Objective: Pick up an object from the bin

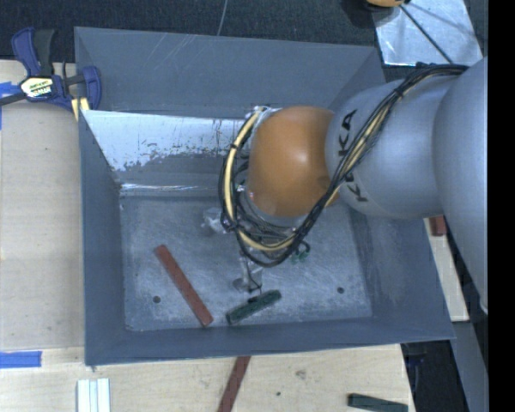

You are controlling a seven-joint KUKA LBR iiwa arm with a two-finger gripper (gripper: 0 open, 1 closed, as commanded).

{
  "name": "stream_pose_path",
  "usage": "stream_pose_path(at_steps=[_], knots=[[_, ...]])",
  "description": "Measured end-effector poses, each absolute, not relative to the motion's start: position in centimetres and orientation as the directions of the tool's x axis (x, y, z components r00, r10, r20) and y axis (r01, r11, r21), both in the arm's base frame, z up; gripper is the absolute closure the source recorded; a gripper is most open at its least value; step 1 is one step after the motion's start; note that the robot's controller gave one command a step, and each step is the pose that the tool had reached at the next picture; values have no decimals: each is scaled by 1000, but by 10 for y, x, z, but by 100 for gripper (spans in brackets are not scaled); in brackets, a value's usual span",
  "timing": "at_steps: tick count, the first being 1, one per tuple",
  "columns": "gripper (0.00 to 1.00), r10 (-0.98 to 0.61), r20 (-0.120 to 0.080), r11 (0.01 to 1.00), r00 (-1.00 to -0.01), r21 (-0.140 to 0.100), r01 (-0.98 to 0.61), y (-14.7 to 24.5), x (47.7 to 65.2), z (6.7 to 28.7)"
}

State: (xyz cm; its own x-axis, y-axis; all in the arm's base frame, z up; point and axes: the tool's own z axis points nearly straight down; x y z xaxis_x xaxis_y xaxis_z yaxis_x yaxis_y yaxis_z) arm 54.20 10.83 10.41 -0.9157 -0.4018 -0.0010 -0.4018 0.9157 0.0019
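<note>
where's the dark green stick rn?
In the camera view the dark green stick lies on the bin floor by the front wall, near centre, just beneath the hand; the brown strip lies to its left.

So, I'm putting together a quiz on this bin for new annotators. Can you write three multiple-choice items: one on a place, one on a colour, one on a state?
1. Where in the bin does the reddish-brown strip lie?
A) on the floor, left of the gripper
B) on the far sloped wall
C) against the right wall

2. What colour is the small bar nearest the gripper?
A) yellow
B) dark green
C) white

3. How does the strip sit?
A) upright
B) propped on a wall
C) flat

Answers:
1 A, it lies on the floor's left part.
2 B, the bar beside the gripper is dark green.
3 C, its whole length rests on the floor.
</note>
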Motion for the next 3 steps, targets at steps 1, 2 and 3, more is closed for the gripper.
stream_pose_path(at_steps=[1,2,3], knots=[[0,-473,-7,881,-881,-7,-473,75,529,108],[0,-408,-2,913,-913,0,-408,82,502,94],[100,-716,-3,698,-698,-2,-716,81,499,74]])
